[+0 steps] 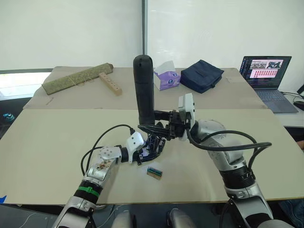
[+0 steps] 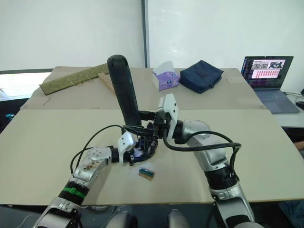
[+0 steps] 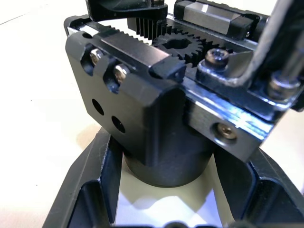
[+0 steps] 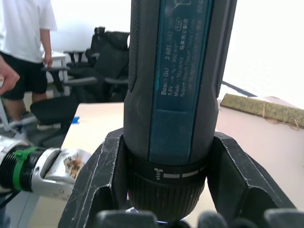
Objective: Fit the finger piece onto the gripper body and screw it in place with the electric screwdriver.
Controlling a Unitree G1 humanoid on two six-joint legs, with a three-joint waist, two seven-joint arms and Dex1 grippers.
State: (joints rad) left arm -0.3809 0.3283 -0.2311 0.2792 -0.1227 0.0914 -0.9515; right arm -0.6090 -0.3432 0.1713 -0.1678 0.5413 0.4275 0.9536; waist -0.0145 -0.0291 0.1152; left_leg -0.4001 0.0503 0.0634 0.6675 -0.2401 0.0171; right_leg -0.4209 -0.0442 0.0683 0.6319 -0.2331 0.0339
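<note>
The electric screwdriver [image 1: 144, 90], a thick black cylinder, stands nearly upright with its tip down. My right gripper [image 1: 151, 127] is shut on its lower collar, with the fingers [image 4: 95, 190] pressed against both sides of the barrel [image 4: 175, 95]. Directly under the tip, the gripper body [image 3: 156, 118] sits on the table; its toothed racks, gear and screw heads face up. My left gripper [image 1: 150, 150] is shut around its round base, which the fingers [image 3: 90, 190] flank. The finger piece is hidden among the grippers and the body.
A small green-and-brown block [image 1: 154, 172] lies on the table just in front of the grippers. At the back are a tissue box [image 1: 166, 76], a dark blue bag [image 1: 202, 75], a laptop [image 1: 266, 71], a drilled wooden strip [image 1: 110, 83] and a green mat [image 1: 78, 78]. A person [image 4: 23, 47] stands beyond the table.
</note>
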